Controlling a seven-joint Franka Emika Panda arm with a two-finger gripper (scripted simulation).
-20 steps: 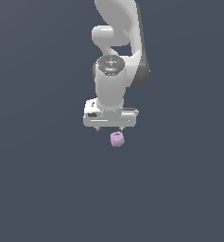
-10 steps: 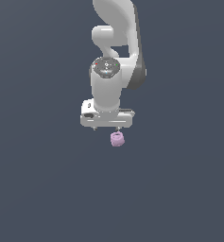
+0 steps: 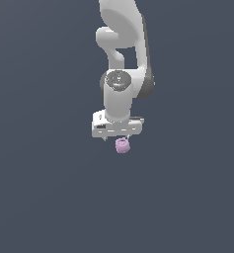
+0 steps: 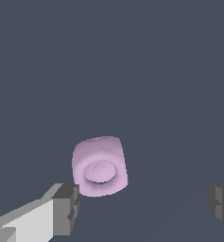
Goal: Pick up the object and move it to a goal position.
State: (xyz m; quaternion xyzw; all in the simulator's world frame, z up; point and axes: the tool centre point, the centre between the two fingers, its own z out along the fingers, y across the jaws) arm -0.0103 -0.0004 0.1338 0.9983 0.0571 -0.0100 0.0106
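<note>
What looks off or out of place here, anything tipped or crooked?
Only the pink object: it seems to lie tilted, its rimmed top facing the wrist camera at a slant. It also sits off-centre in the open gripper, close to one fingertip. No damage or spill shows.

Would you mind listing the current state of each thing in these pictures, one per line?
White gripper: open, fingers spread wide, holding nothing.
Small pale pink-lilac stubby cylinder: not grasped, free of the fingers, close beside one dark finger pad; its rimmed end faces the wrist camera.
White robot arm: reaching down, with the gripper just above the cylinder in the exterior view.
</note>
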